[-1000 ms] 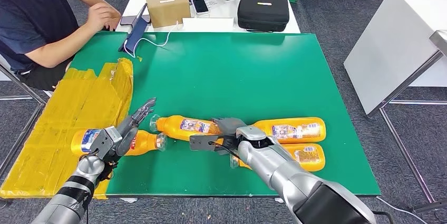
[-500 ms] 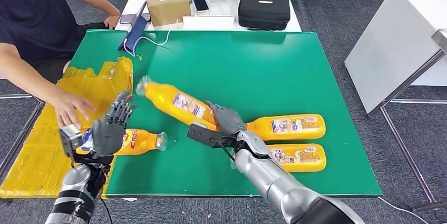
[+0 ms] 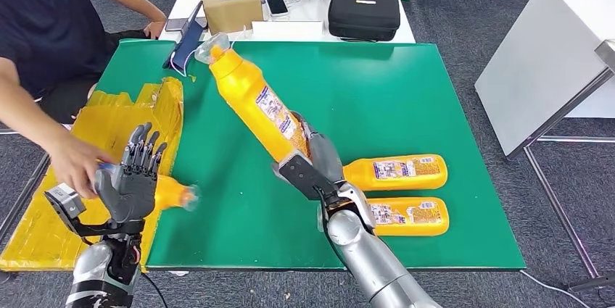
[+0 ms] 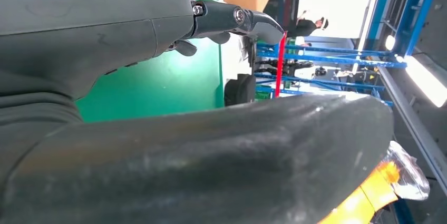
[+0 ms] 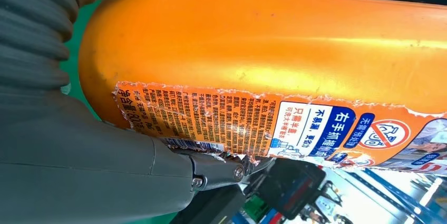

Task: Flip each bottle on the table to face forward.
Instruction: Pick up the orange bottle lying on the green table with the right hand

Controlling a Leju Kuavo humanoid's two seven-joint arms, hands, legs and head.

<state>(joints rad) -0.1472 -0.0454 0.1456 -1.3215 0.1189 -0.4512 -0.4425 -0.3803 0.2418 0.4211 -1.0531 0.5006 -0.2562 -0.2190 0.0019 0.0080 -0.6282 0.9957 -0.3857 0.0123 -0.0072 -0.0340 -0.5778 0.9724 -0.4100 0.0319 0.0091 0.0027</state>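
Observation:
My right hand [image 3: 313, 168] grips the base end of an orange bottle [image 3: 256, 101] and holds it off the green table [image 3: 377, 98], tilted, with its clear cap [image 3: 210, 50] pointing up and away. In the right wrist view the bottle [image 5: 274, 45] shows its small-print label between my right hand's thumb and fingers [image 5: 79, 166]. My left hand [image 3: 131, 180] is raised with fingers spread, holding nothing. Behind it lies another orange bottle [image 3: 171, 193]; the held bottle's neck shows in the left wrist view [image 4: 369, 197]. Two more bottles [image 3: 395, 172] [image 3: 407, 215] lie side by side at the right.
A seated person reaches a hand [image 3: 71, 166] to the left bottle's base, close to my left hand. Yellow taped cardboard [image 3: 109, 141] covers the table's left side. A second table behind holds a cardboard box [image 3: 229, 2], a black case [image 3: 362, 14] and phones.
My right hand has lifted its bottle from the table and swung the neck up and away. My left hand turned its fingers up above the left bottle, and the person's hand reached in to it.

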